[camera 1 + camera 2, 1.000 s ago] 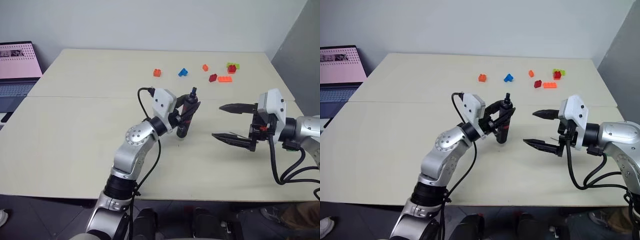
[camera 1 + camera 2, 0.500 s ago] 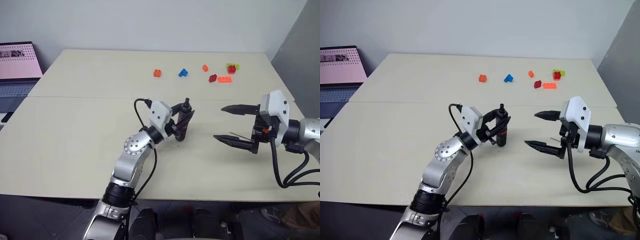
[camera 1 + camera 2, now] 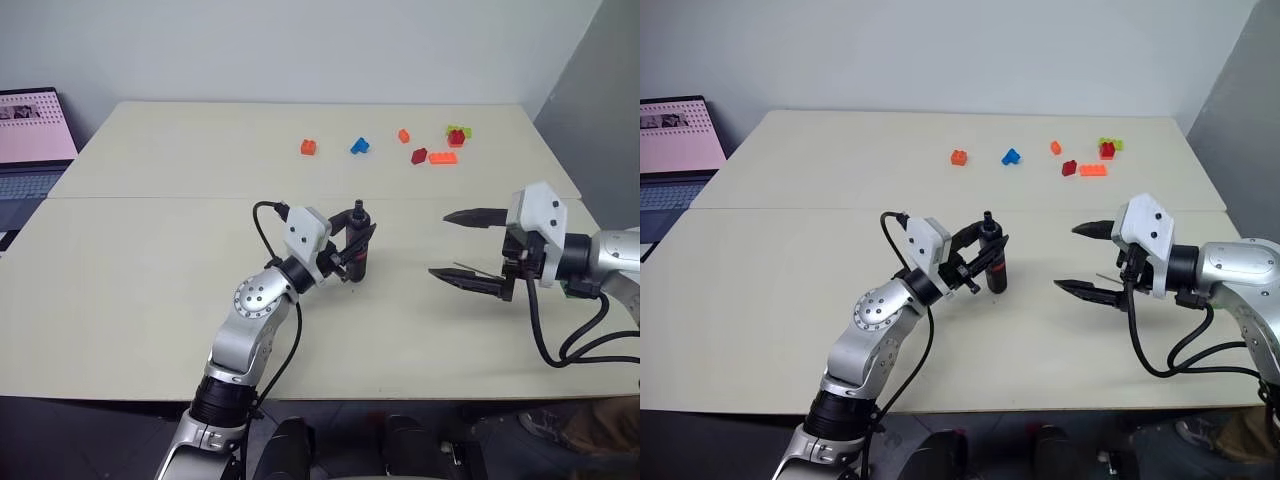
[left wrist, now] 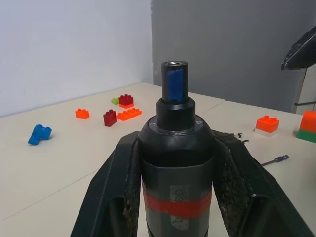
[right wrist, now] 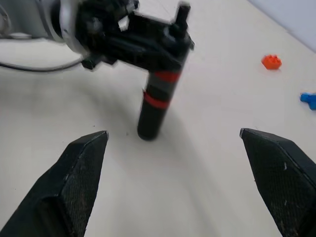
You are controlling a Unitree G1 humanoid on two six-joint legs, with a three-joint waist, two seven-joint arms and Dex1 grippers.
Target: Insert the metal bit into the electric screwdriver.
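The electric screwdriver [image 3: 358, 246], black with red bands, stands nearly upright near the table's middle, narrow tip up and lower end at the table top. My left gripper [image 3: 352, 247] is shut on its body; the left wrist view shows both fingers [image 4: 118, 187] clamping the barrel [image 4: 177, 163]. The metal bit [image 4: 275, 160] lies flat on the table to the right, a thin rod [image 3: 467, 269] just beside the lower finger of my right gripper [image 3: 440, 243]. That gripper hovers open and empty, pointing at the screwdriver [image 5: 159, 101].
Small toy bricks lie scattered at the table's far side: orange [image 3: 308, 147], blue [image 3: 358, 146], dark red [image 3: 419, 156] and a red-green cluster [image 3: 457, 134]. Another orange brick [image 4: 267, 123] sits near the bit. A laptop [image 3: 30, 140] stands at the far left.
My left gripper has sunk a little to the left with the screwdriver, which now stands straighter with its base at the table. The right gripper stays open, shifted slightly. The camera has shifted.
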